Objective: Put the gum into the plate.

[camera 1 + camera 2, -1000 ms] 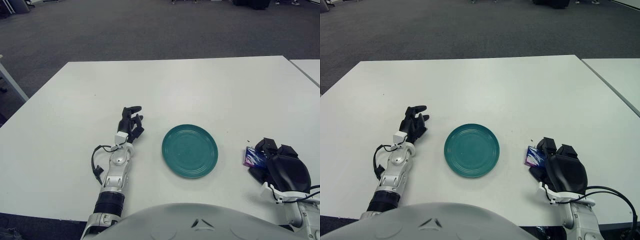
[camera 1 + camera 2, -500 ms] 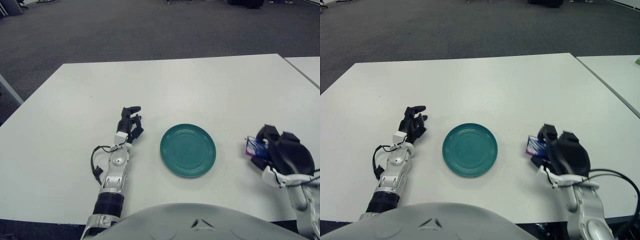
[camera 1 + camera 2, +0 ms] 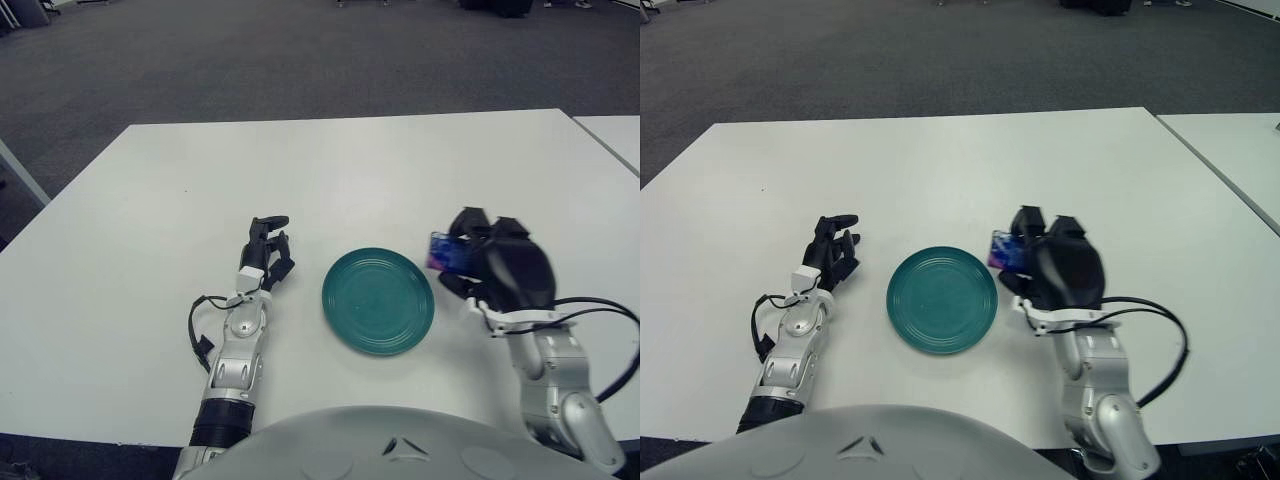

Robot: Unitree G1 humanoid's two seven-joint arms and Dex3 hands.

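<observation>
Left hand: black three-finger left hand [image 3: 266, 250] shows on the white bench left of the plate, palm facing the plate, fingers loosely spread, holding nothing; a black cable loops beside its silver forearm [image 3: 233, 352].
Container: round teal ribbed plate [image 3: 378, 301] sits flat on the bench near the front edge, between the two hands; nothing in it.
Task item: small purple-and-blue gum packet [image 3: 447, 253] is held off the bench surface, just beside the plate's right rim, not over the plate's middle; it is outside the plate.
Right hand: black three-finger right hand [image 3: 492, 262] is just right of the plate, fingers clamped on the gum packet, which sticks out on the side facing the plate; a black cable [image 3: 609, 318] arcs from the wrist to the right.
Surface: large white rectangular bench [image 3: 340, 175], bare apart from plate and arms; corner of a second white bench [image 3: 615, 135] shows at the far right, separated by a narrow gap.
Room: grey carpeted floor [image 3: 300, 60] beyond the bench; dark furniture bases at the far top edge, too small to identify.
</observation>
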